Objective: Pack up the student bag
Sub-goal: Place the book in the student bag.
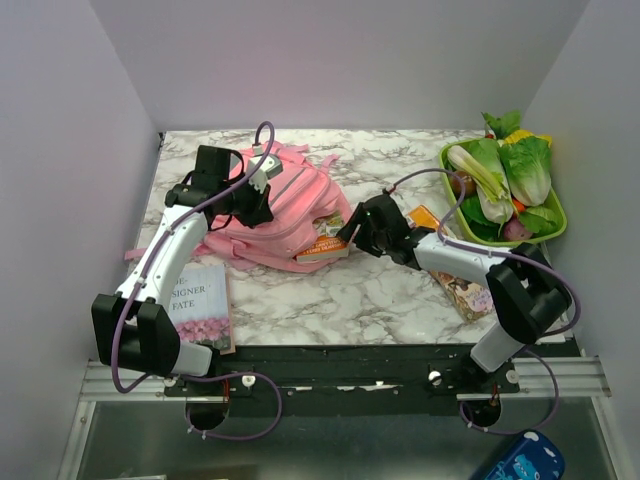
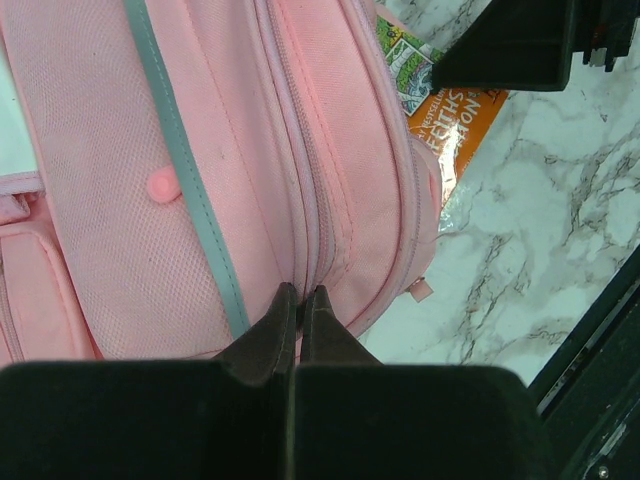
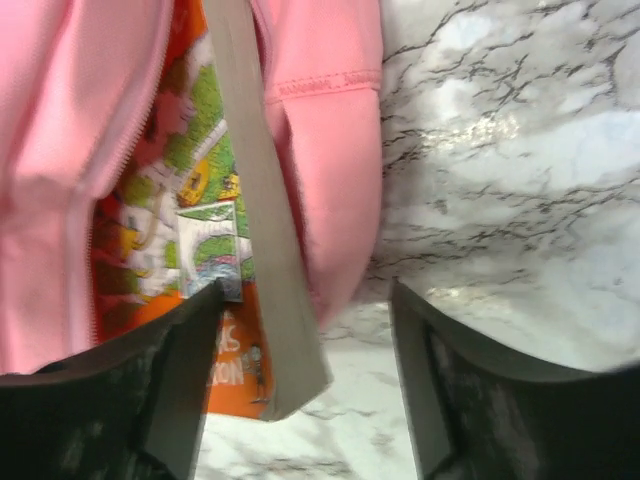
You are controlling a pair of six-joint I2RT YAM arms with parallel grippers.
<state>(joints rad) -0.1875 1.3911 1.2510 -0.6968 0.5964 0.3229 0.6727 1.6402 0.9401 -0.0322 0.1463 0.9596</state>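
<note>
White arms, black joints, purple cables.

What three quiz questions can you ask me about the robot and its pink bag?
1. True or false: the right end effector is open.
2. What pokes out of the student bag? A) an orange book B) a shoe C) a banana
3. Fill in: the green tray holds ___.
Key: 1 true; 2 A; 3 vegetables.
</note>
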